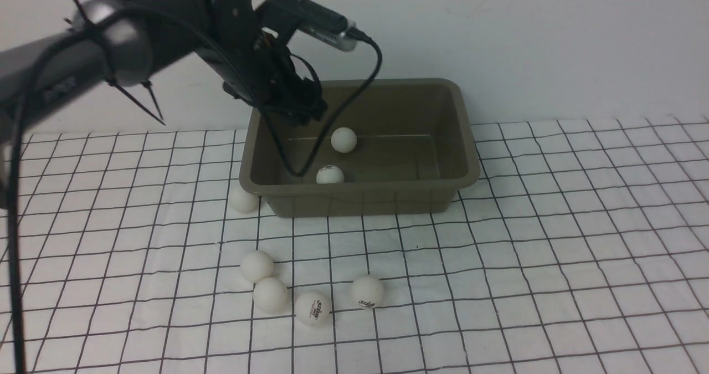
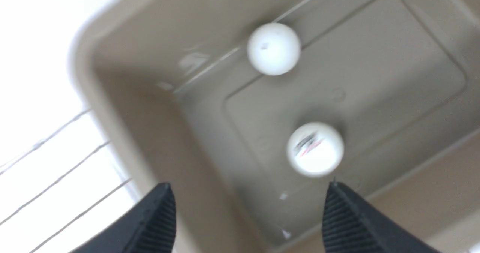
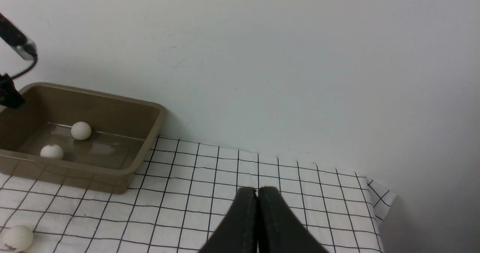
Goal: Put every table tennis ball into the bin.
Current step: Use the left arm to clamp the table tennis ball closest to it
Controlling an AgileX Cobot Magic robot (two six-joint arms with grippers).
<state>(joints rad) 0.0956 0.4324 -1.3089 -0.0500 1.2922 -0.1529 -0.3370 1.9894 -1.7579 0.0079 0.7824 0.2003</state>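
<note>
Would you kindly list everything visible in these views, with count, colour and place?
wall: one, white, at the back.
cloth: one, white with black grid, spread below the wall.
bin: one, olive-grey, on the cloth near the wall.
table tennis balls inside: two, white, on the bin's floor, apart.
table tennis balls outside: five, white; one beside the bin's front-left corner, four clustered on the cloth in front of it.
left arm: one, black, reaching over the bin.
left end effector: one, black, open and empty above the bin's floor.
right end effector: one, black, shut and empty above the cloth.
</note>
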